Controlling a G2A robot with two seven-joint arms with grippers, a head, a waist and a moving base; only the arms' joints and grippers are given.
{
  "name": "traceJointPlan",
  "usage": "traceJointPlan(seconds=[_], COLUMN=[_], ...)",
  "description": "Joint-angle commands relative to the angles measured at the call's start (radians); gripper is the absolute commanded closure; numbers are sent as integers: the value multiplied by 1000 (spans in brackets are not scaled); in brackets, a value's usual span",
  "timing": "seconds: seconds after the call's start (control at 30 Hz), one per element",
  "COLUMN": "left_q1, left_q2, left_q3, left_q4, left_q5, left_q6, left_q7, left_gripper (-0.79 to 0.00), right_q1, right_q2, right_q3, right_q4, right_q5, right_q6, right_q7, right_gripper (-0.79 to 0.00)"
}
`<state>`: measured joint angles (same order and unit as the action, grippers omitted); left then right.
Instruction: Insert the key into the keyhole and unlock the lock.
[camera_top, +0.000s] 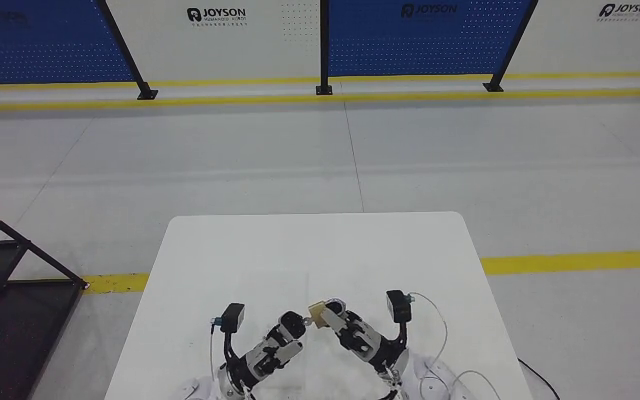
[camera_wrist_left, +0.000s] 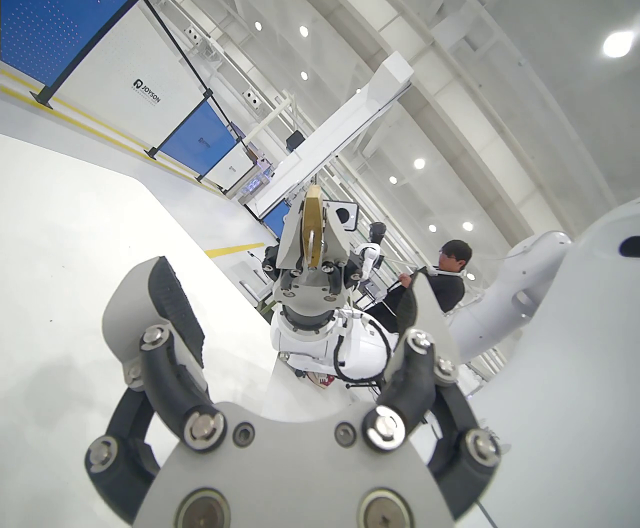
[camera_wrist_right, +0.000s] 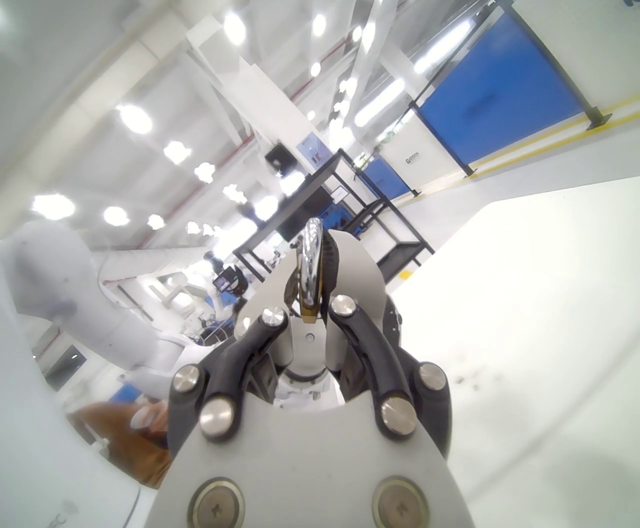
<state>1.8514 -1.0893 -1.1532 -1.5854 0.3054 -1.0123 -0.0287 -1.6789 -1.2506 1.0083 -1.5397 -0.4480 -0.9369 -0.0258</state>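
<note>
A white surface (camera_top: 310, 255) with rounded corners is seen on a pale grey floor (camera_top: 300, 150). A yellow line (camera_top: 560, 263) is painted across the floor on either side of the surface, and further yellow stripes (camera_top: 250, 101) are laid along the far edge. Behind these, blue panels (camera_top: 420, 35) and white panels (camera_top: 215, 45) are lined up between black posts (camera_top: 324, 50). A black frame (camera_top: 40, 252) is set on the floor beside the surface. Round ceiling lights (camera_wrist_left: 617, 44) are seen overhead, and a black open rack (camera_wrist_right: 400, 220) is placed beyond the surface.
</note>
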Motion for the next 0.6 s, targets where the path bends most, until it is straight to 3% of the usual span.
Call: traceJointPlan(seconds=[0.0, 0.07, 0.1, 0.33, 0.47, 0.57], left_q1=[-4, -7, -9, -12, -12, -12], left_q2=[4, 7, 8, 11, 11, 11], left_q3=[0, -1, 0, 2, 3, 4], left_q4=[0, -1, -3, -10, -11, -11], left_q5=[-21, -36, -39, -38, -31, -26], left_q6=[0, 0, 0, 0, 0, 0], left_q7=[-19, -33, -40, -48, -45, -40], left_gripper=[-637, -600, -536, -292, -200, -203], right_q1=[2, 1, 1, -3, -5, -6], right_q2=[4, 7, 9, 15, 17, 18], right_q3=[2, 3, 4, 3, 1, 0], right_q4=[-4, -9, -11, -27, -30, -32], right_q5=[25, 41, 46, 61, 60, 57], right_q6=[3, 9, 13, 37, 43, 46], right_q7=[29, 54, 64, 99, 103, 105], right_gripper=[0, 0, 0, 0, 0, 0])
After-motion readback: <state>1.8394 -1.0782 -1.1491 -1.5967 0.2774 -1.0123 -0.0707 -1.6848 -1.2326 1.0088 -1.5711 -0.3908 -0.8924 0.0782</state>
